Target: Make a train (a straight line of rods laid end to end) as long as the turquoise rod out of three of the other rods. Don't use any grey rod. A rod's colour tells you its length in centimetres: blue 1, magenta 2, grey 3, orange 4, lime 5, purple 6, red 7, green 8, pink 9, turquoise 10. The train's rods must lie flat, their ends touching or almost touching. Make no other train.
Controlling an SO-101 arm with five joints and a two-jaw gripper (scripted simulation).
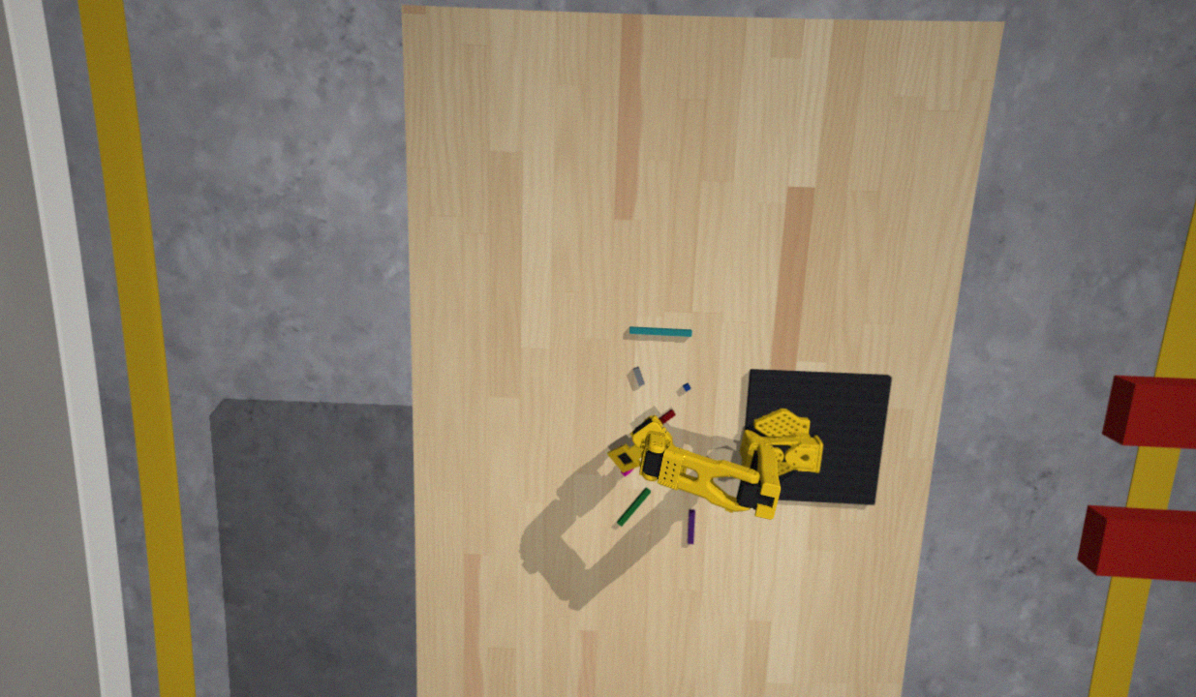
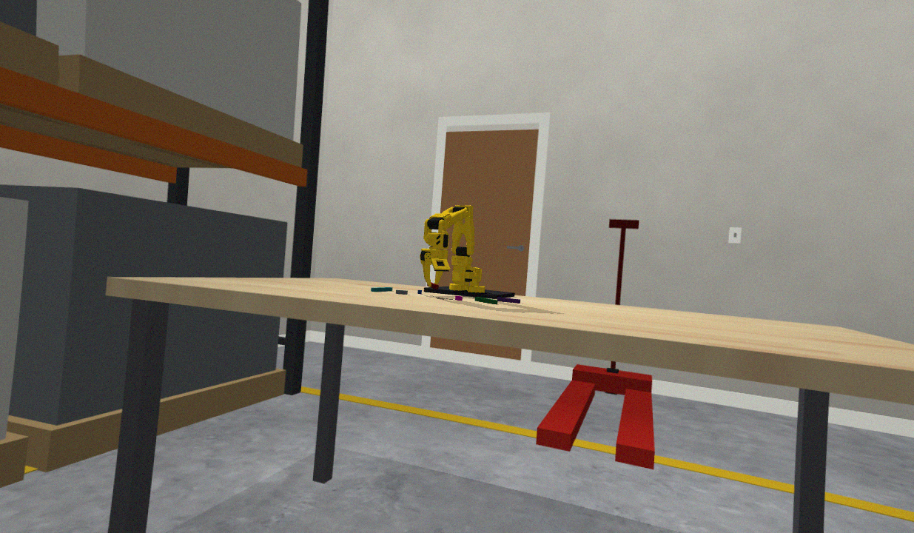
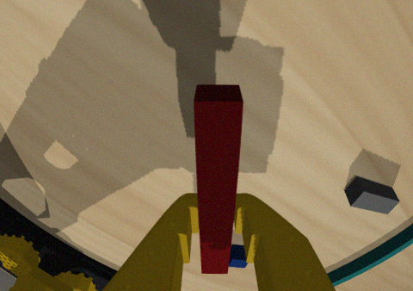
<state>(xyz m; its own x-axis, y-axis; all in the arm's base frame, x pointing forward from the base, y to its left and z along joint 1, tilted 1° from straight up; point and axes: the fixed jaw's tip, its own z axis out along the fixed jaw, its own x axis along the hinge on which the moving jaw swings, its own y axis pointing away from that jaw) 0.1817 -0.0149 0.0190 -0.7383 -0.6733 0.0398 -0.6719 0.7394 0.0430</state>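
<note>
My gripper (image 3: 217,239) is shut on the red rod (image 3: 218,170), which sticks out forward from the jaws above the table. In the overhead view the gripper (image 1: 658,426) is near the table's middle with the red rod's tip (image 1: 667,415) showing. The turquoise rod (image 1: 659,331) lies flat beyond it and shows at the wrist view's lower right edge (image 3: 370,256). The blue rod (image 1: 686,387) lies between them and shows under the jaws in the wrist view (image 3: 237,256). The magenta rod (image 1: 626,472) peeks out beside the arm.
A grey rod (image 1: 637,376) lies left of the blue rod, also seen in the wrist view (image 3: 372,195). A green rod (image 1: 633,506) and a purple rod (image 1: 690,526) lie nearer the front. The arm's black base plate (image 1: 818,438) is at the right.
</note>
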